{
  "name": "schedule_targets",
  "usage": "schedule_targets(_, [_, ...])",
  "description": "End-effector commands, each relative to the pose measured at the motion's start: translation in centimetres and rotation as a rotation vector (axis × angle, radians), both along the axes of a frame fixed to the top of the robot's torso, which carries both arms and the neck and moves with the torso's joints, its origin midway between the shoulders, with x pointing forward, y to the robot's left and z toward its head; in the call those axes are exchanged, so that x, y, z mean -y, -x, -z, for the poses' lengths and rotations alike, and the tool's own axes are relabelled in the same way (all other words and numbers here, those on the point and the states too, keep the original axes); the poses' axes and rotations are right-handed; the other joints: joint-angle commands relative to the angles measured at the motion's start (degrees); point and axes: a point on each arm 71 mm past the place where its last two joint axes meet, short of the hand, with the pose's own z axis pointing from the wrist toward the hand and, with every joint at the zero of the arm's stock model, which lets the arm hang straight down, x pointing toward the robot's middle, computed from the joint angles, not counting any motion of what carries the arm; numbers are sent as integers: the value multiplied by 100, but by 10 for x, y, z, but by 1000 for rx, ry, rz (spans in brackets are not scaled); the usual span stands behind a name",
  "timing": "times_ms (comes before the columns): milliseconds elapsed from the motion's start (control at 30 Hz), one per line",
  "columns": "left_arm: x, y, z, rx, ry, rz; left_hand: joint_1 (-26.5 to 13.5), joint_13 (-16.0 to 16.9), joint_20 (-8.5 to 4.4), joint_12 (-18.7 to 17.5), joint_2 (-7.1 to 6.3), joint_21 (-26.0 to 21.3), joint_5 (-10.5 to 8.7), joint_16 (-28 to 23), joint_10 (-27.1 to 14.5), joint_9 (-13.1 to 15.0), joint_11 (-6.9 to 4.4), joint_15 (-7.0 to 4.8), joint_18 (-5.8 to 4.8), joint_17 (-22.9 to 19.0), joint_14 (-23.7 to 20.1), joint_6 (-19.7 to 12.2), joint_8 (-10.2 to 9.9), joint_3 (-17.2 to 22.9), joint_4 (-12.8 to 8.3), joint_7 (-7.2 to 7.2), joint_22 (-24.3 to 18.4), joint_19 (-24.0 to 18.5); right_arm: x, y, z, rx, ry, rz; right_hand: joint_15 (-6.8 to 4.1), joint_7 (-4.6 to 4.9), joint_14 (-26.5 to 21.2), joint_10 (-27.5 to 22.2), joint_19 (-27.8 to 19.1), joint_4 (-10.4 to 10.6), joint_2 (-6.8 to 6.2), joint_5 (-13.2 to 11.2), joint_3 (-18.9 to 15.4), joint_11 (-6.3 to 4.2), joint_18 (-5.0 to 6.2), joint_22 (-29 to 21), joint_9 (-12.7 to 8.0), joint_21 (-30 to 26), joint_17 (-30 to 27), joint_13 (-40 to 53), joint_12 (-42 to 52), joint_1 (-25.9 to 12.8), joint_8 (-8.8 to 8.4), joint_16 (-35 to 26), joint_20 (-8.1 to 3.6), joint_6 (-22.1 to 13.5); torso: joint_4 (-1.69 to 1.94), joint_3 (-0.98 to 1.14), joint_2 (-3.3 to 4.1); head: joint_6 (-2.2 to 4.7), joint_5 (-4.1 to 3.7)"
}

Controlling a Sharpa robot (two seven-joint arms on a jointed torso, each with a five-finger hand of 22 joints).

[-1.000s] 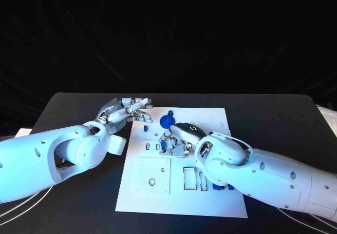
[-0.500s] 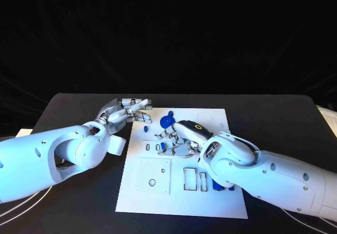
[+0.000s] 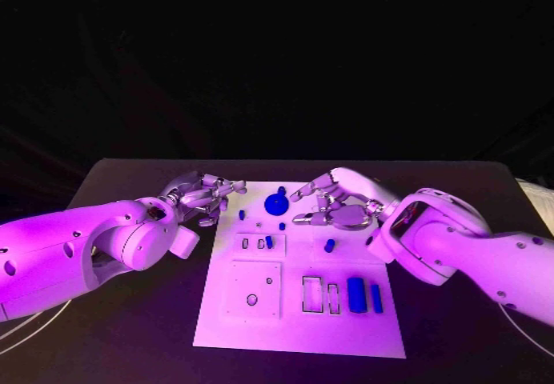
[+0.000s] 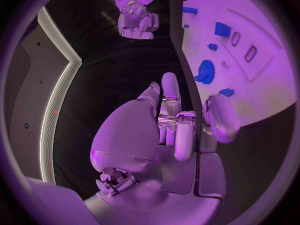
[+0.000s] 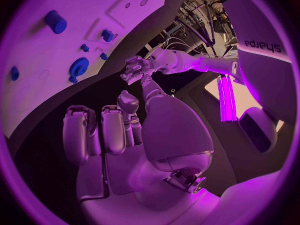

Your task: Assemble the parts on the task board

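Parts (image 3: 355, 293) lie on task board (image 3: 300, 332); both hands (image 3: 202, 196) (image 3: 335, 200) curled, holding nothing

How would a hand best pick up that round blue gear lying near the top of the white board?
Probably from straight above, fingers pinching opposite sides of its toothed rim. The blue gear lies flat on the task board, so its sides offer little to grip; the right hand hovers nearest.

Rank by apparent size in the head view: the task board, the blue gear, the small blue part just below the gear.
1. Task board, by far the largest.
2. Blue gear.
3. Small blue part, the smallest.
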Motion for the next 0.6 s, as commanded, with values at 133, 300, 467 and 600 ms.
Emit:
schedule_targets(133, [4,0,11,-201,-577,179,-350,1888,-44,1804,90,455,-8,28,-308,828,-27,-20,-154,1508,603,-68,693,-268,348,-90,622,21,42,-13,-8,-255,-246,76,14,-14,182,-267,-183,-4,68,69,-77,2,89,-281,1,-170,-266,-328,-475,120,-14,-273,-4,-69,-57,5,-244,-60,93])
schedule_targets(300, [8,-9,9,-199,-816,150,-450,2386,-62,2238,35,728,-16,28,-235,1577,-101,-71,-233,1508,603,-329,1249,-540,562,-136,1071,153,66,-21,-9,-257,-302,167,22,2,157,-442,-267,9,89,101,-161,14,122,-448,-4,-274,-381,-612,-849,144,-34,-407,1,-134,-88,9,-343,-96,149])
schedule_targets(467, [23,-18,10,-205,-906,125,-686,2641,-97,2456,63,848,-14,28,-136,2127,-145,-113,-270,1508,603,-495,1612,-829,695,-186,1283,226,79,-25,-10,-228,-313,224,23,5,154,-474,-308,13,123,235,-230,15,140,-552,2,-347,-442,-737,-962,198,-29,-491,1,-156,-86,10,-396,-163,149])
schedule_targets(600, [33,-21,11,-212,-931,117,-974,2685,-109,2488,95,881,-15,28,-121,2336,-160,-131,-281,1508,603,-562,1723,-1069,700,-204,1343,249,83,-28,-9,-218,-314,248,23,7,150,-512,-350,23,134,297,-267,17,158,-642,4,-403,-474,-817,-1049,211,-28,-535,1,-168,-87,12,-411,-196,164])
